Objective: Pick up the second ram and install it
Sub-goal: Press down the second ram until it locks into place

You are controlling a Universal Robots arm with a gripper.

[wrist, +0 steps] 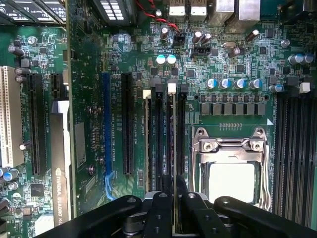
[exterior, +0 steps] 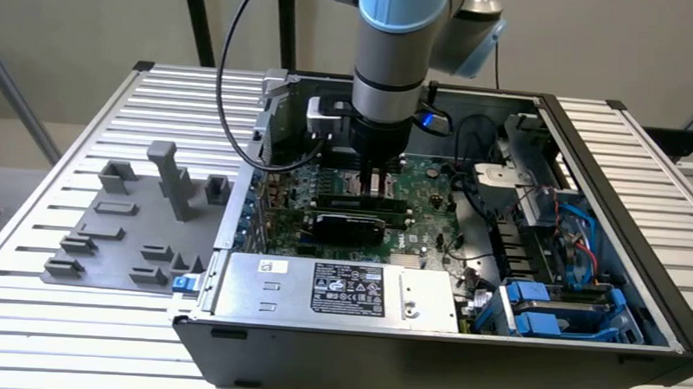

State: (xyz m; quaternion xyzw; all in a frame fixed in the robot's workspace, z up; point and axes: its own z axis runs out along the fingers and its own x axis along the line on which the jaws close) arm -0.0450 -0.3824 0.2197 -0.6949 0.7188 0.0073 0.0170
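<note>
Over the middle of the open computer case [exterior: 605,212], near its far wall, my gripper [exterior: 377,180] hangs straight down above the motherboard [wrist: 237,54]. My fingers [wrist: 163,196] are drawn narrow and pinch the second ram [wrist: 171,148], which I see edge-on from the wrist as a thin strip running away from the fingertips. It stands upright along the group of memory slots [wrist: 162,134] just beside the silver CPU socket [wrist: 232,163], between the socket and the long black expansion slot [wrist: 128,124]. Whether its lower edge is already touching the slot or just above it, I cannot tell. A white latch tab [wrist: 172,88] sits at the far end of the slot that the stick lines up with, and a second white tab [wrist: 146,93] marks the neighbouring slot.

As I judge it, the risk is mostly alignment. These slots lie close together, so a small sideways offset could put the stick on the plastic ridge between two of them. A slight tilt along its length could seat one end and leave the other proud, and pressing then would flex the board. With so narrow a pinch on a thin card, it may also slip in my fingers under load.
</note>
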